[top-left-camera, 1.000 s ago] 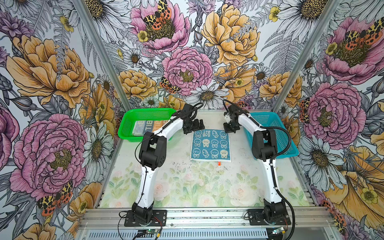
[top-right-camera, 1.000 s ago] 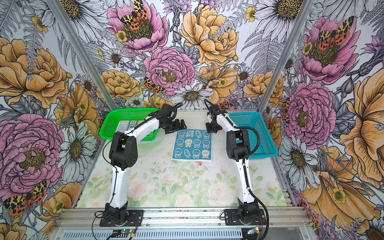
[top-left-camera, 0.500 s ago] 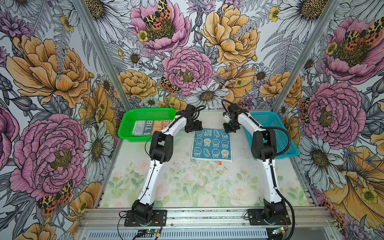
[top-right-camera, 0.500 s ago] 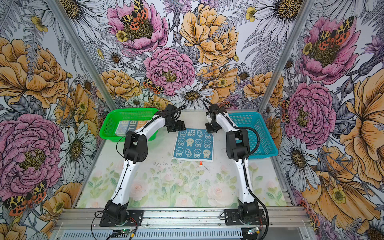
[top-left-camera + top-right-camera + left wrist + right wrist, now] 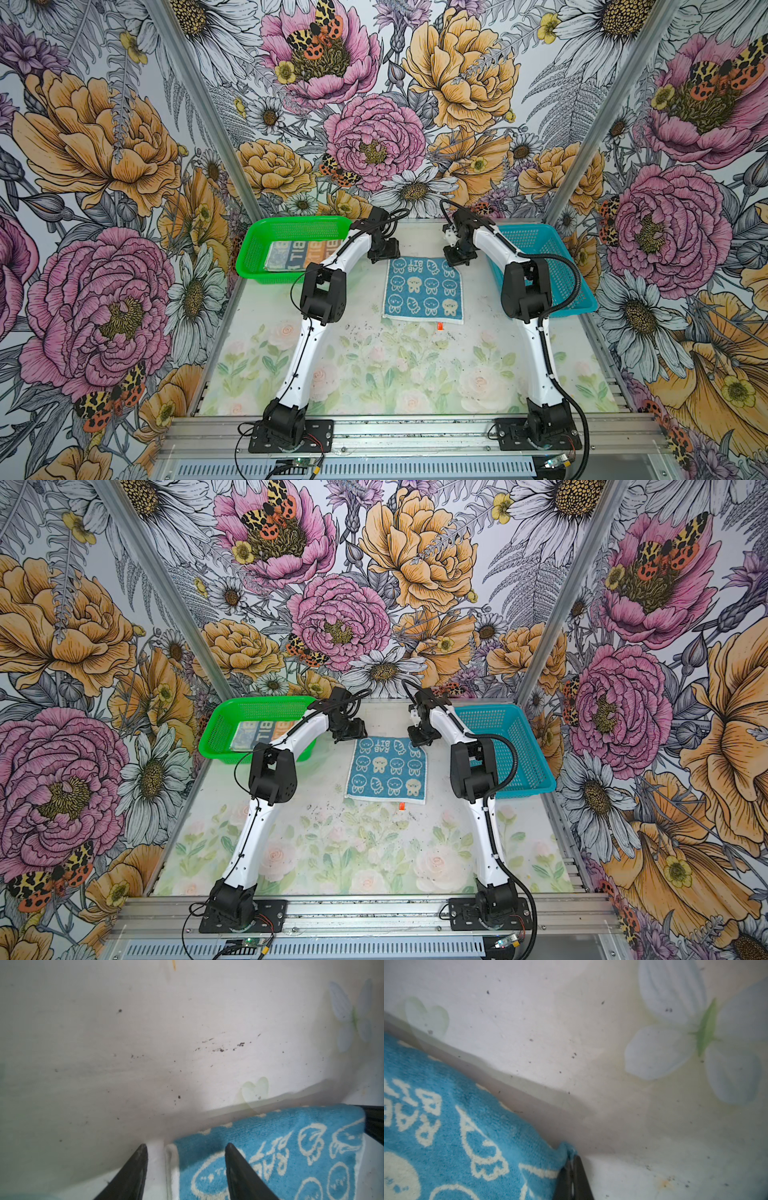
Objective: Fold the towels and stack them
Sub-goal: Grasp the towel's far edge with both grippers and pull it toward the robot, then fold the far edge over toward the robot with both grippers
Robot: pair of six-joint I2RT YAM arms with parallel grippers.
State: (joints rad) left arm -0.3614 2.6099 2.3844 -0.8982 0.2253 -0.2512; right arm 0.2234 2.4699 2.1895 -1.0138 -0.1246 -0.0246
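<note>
Now, in both top views, the left gripper (image 5: 384,258) has dropped to the blue towel (image 5: 424,291), flat on the surface (image 5: 374,374) with its far edge running across to the right gripper (image 5: 456,261); a second ago it hovered wider. Left wrist: jaws straddle the corner, narrowing, not yet pinched. Right wrist: that gripper (image 5: 572,1160) stays clenched on the other corner, so a fold looks near.
</note>
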